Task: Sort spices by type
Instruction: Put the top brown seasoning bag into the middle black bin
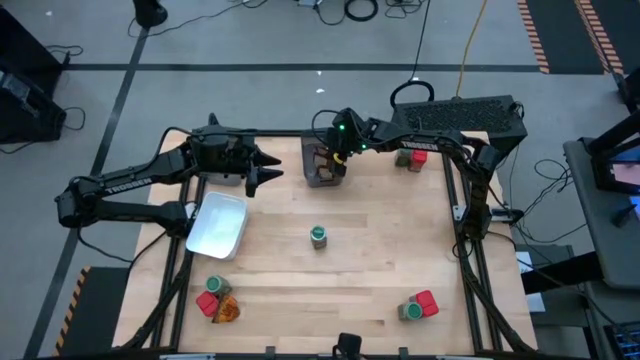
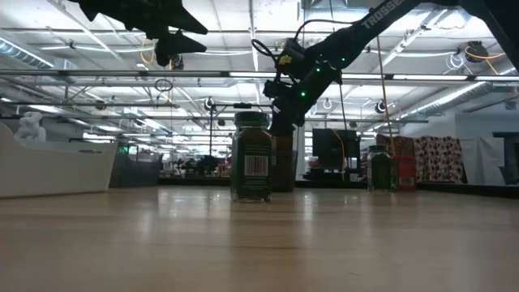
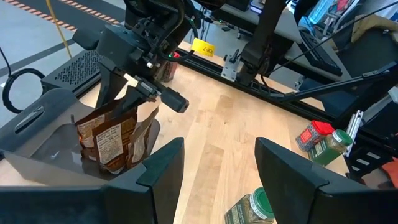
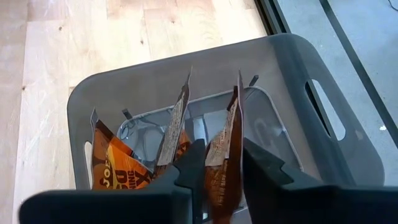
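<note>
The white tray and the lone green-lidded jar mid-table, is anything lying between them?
Nothing: in the high view only bare tabletop runs between the white tray and the green-lidded jar.

Grey floor point(image 1: 250, 35) with dark seam lines, black cables point(image 1: 360, 10) and a yellow cord point(image 1: 470, 45). Orange-black hazard tape point(image 1: 535, 35) at far right. Light wood table point(image 1: 330, 285). Low view: ceiling strip lights point(image 2: 324, 36), patterned curtain point(image 2: 442, 158).
</note>
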